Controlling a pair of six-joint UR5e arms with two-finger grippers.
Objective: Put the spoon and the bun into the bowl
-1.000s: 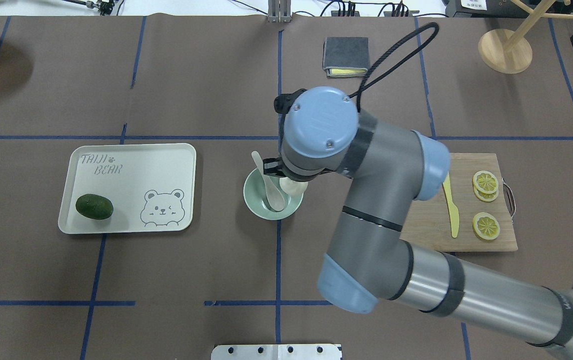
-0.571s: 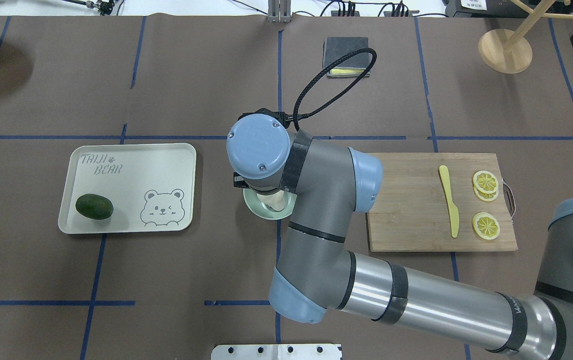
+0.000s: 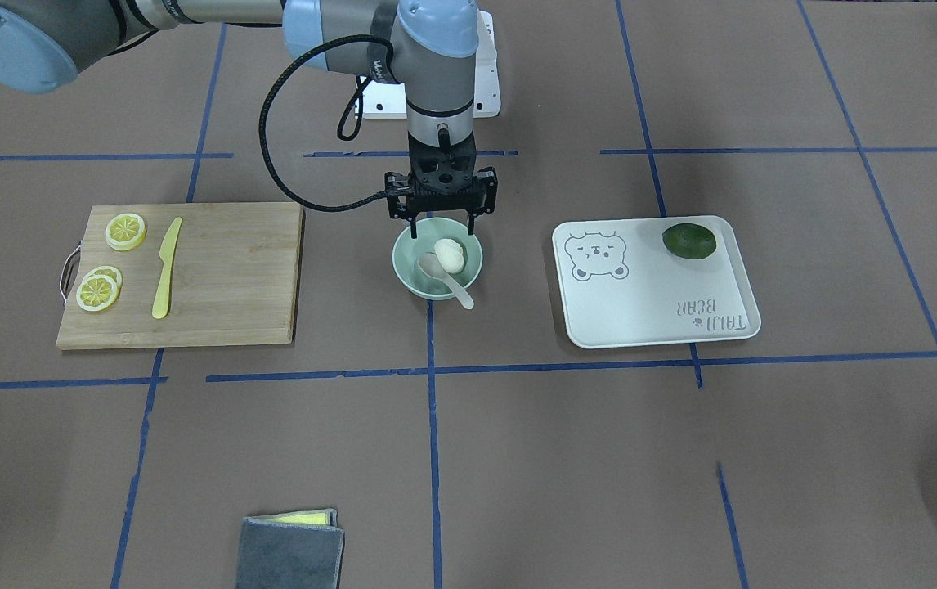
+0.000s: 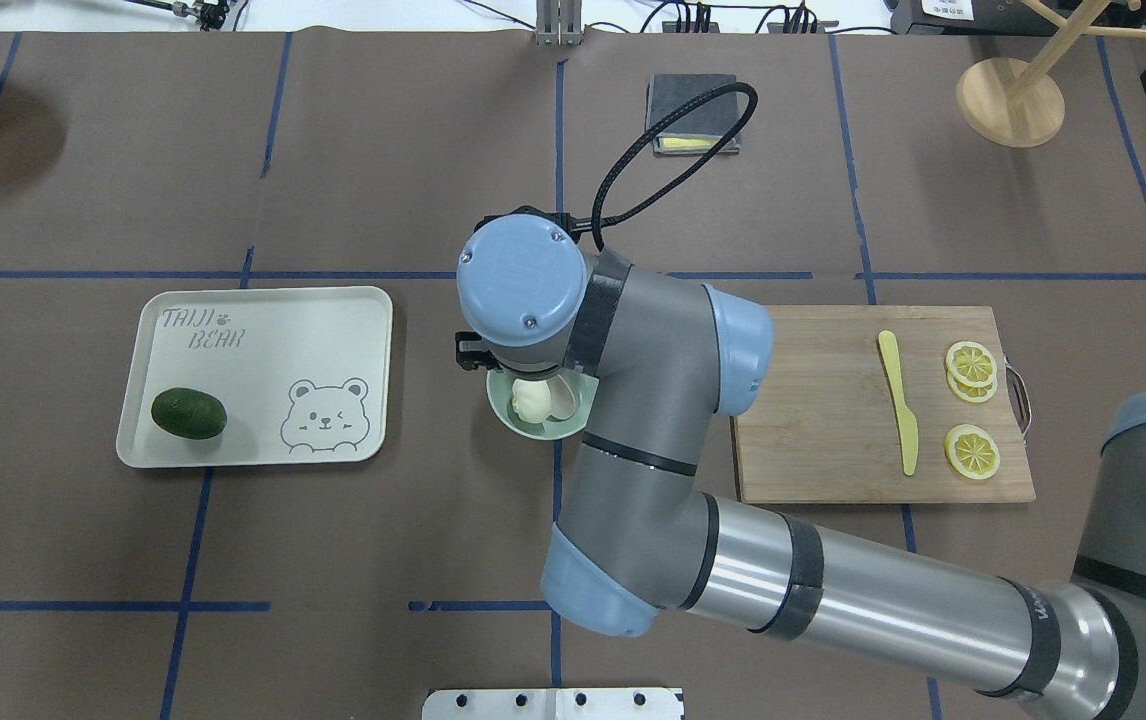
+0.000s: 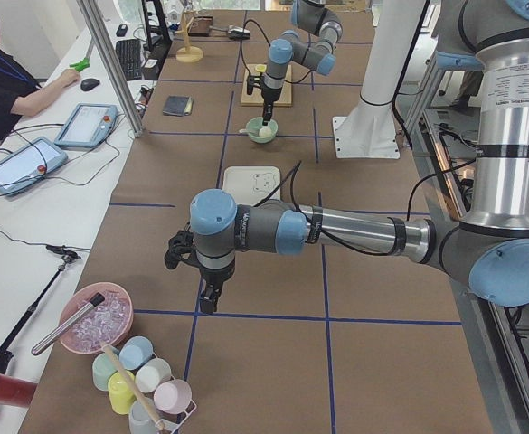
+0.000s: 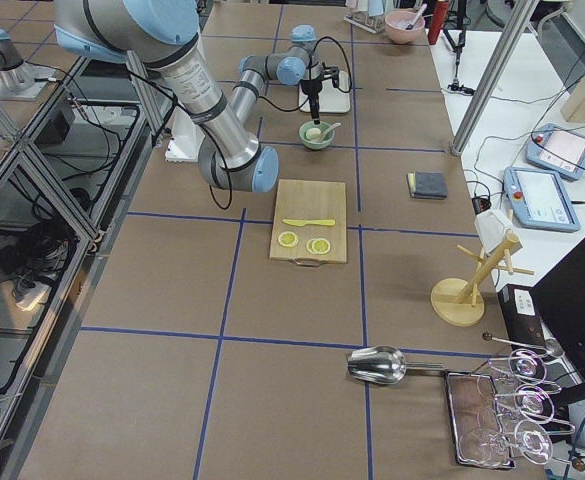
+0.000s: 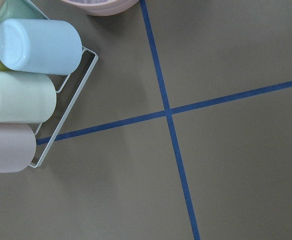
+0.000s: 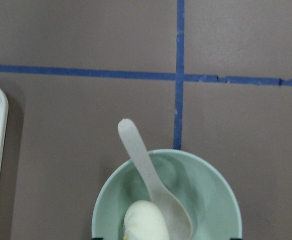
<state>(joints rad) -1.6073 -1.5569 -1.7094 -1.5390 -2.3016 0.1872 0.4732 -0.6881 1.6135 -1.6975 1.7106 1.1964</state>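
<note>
The pale mint-green bowl (image 3: pixel 407 274) stands at the table's middle. The white bun (image 3: pixel 450 254) lies inside it, beside the beige-white spoon (image 3: pixel 454 288), whose scoop is in the bowl and whose handle sticks out over the rim. My right gripper (image 3: pixel 441 231) hangs just above the bowl's robot-side rim, open and empty. The right wrist view shows the bowl (image 8: pixel 213 187), the spoon (image 8: pixel 142 156) and the bun (image 8: pixel 143 222) from above. In the overhead view the wrist covers part of the bowl (image 4: pixel 499 402). My left gripper (image 5: pixel 206 297) shows only in the exterior left view, far off over bare table; I cannot tell whether it is open.
A cream tray (image 3: pixel 656 315) with a dark green avocado (image 3: pixel 689 240) lies beside the bowl. A wooden board (image 3: pixel 231 270) holds a yellow knife (image 3: pixel 166 266) and lemon slices (image 3: pixel 98 290). A grey cloth (image 3: pixel 290 550) lies near the operators' edge. A cup rack (image 7: pixel 21 95) is below the left wrist.
My right arm shifted a little above the bowl. The bun, held at the bowl's right rim before, now lies in the bowl, and the gripper is open above it.
</note>
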